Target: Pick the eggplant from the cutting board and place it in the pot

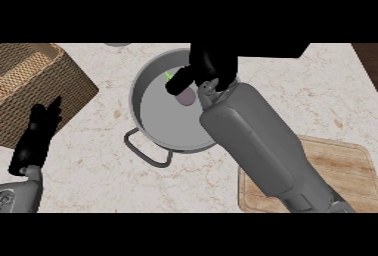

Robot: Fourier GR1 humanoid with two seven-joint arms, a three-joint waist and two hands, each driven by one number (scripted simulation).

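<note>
On a pale marble counter flanked by a wicker basket and a wooden cutting board, the right hand curls around the eggplant over the grey pot, while the left hand rests open, fingers straight.

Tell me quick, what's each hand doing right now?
Left hand: open, resting at the view's left, holding nothing.
Right hand: over the pot, curled round the eggplant.

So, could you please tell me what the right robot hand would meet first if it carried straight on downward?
Most likely the pot's grey floor: the right robot hand hangs over the pot, curled round the eggplant. Its height above the floor is unclear.
</note>
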